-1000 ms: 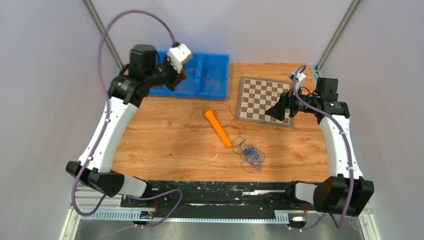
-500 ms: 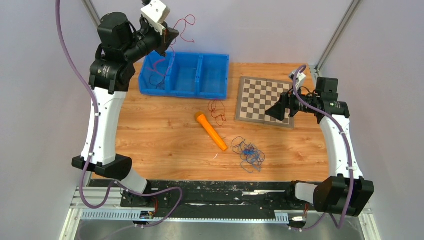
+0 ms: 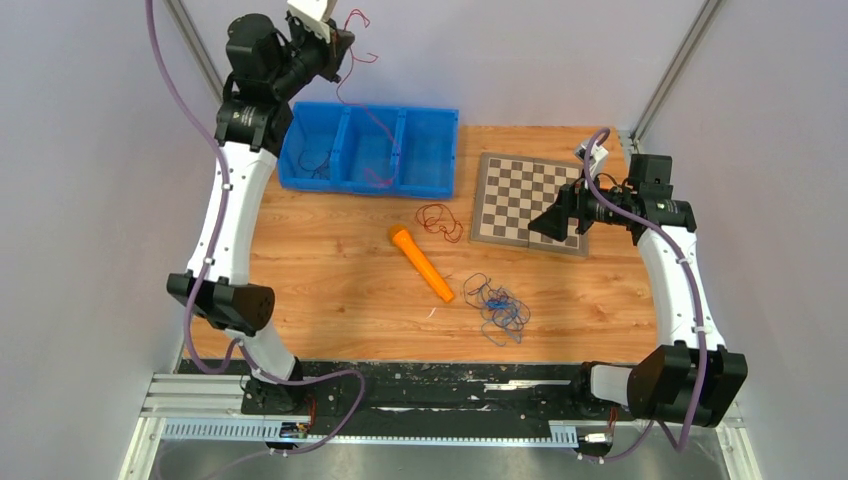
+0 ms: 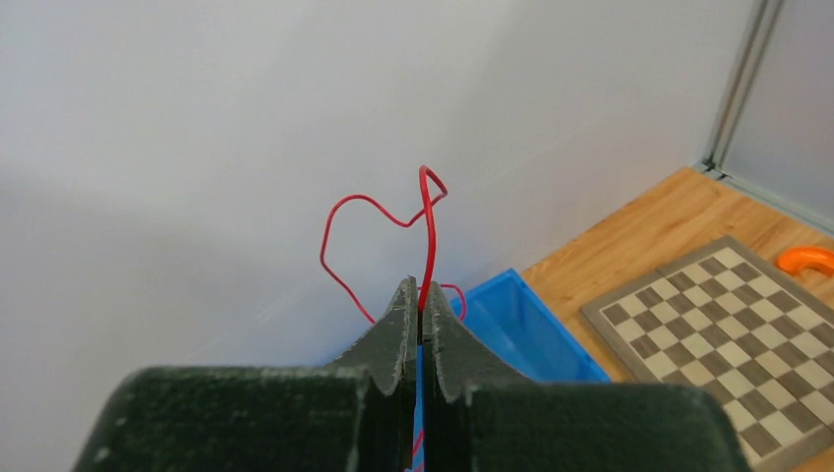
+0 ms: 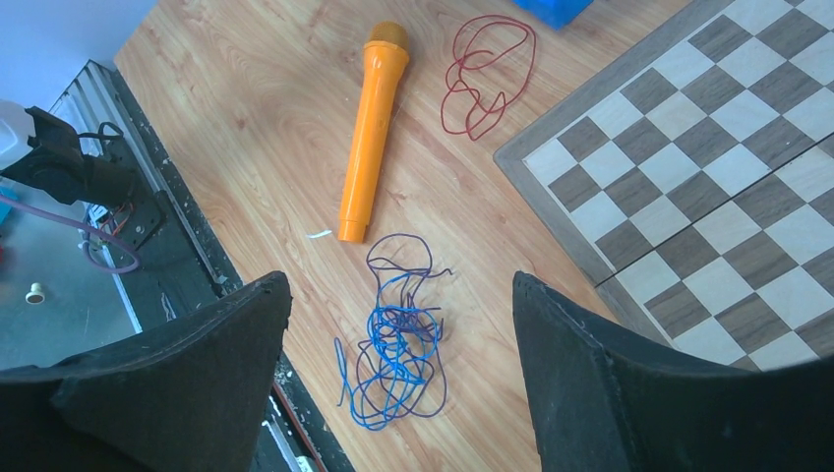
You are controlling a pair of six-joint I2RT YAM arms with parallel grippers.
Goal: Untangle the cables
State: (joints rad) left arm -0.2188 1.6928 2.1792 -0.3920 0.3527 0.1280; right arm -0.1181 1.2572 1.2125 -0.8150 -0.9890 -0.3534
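A wooden table (image 3: pixel 320 290) stands between pale grey walls (image 3: pixel 80 150). It carries a blue bin (image 3: pixel 425 150), a chessboard (image 3: pixel 525 197) and an orange toy microphone (image 3: pixel 422 263). The left gripper (image 4: pixel 420 305) is raised high above the bin, near the back wall. Its fingers are pressed together on a thin red cable (image 4: pixel 425 226), which curls above the tips and trails down into the bin. The right gripper (image 5: pixel 400 285) hangs spread wide over the chessboard's edge. A tangled blue and purple bunch (image 5: pixel 398 344) lies on the wood near the microphone's narrow end. A separate red loop (image 5: pixel 487 74) lies beside its head.
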